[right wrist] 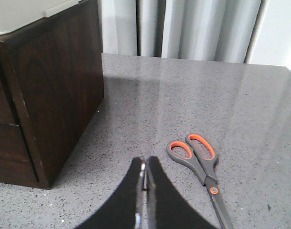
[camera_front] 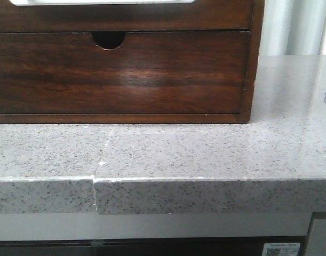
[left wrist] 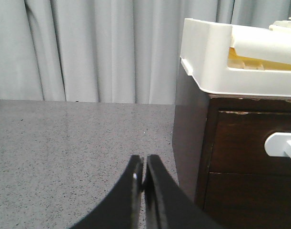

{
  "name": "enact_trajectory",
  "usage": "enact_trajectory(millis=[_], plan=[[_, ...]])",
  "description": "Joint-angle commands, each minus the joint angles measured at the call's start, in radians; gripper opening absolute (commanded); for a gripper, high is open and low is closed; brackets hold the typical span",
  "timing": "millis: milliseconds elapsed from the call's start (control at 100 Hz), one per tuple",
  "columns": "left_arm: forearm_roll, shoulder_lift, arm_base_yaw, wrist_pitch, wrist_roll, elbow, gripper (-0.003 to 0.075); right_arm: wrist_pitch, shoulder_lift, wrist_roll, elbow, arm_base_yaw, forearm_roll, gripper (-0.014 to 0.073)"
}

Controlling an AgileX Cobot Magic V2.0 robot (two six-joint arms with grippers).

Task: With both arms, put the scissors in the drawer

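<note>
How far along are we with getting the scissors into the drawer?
Nothing looks done yet. The scissors lie flat on the counter, beside the wooden cabinet, ungripped. Both the left gripper and right gripper are shut and empty. The drawer looks closed. Left: open the drawer, pick up the scissors, place them inside.

Free: bare grey surface (camera_front: 205, 154) lay open in front of the wooden cabinet (camera_front: 152, 80) and to both its sides | Obstacle: cabinet stood tall across the back, its fronts flush | Right: scissors (right wrist: 200, 164) lay flat beside the cabinet, clear all round | Back: curtain (right wrist: 197, 28) closed off the far edge
</note>
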Motion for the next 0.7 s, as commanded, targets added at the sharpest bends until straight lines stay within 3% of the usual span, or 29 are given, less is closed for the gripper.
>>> enact_trajectory(millis=[0,470,570,660,690], plan=[[-0.003,0.019,-0.007,-0.075,0.002,-0.036,-0.002,-0.083,0.016,-0.002,-0.035,0.002,-0.013,-0.0069],[0.017,0.028,-0.007,-0.056,0.007,-0.036,-0.0006,-0.085,0.016,-0.002,-0.035,0.002,-0.013,-0.0051],[0.069,0.028,-0.007,-0.048,0.007,-0.036,0.0117,-0.085,0.016,-0.002,-0.035,0.002,-0.022,0.008],[0.104,0.028,-0.007,-0.046,0.007,-0.036,0.0324,-0.085,0.016,-0.002,-0.035,0.002,-0.051,0.0297],[0.104,0.028,-0.007,-0.046,0.007,-0.036,0.0362,-0.085,0.016,-0.002,-0.035,0.002,-0.057,0.0385]])
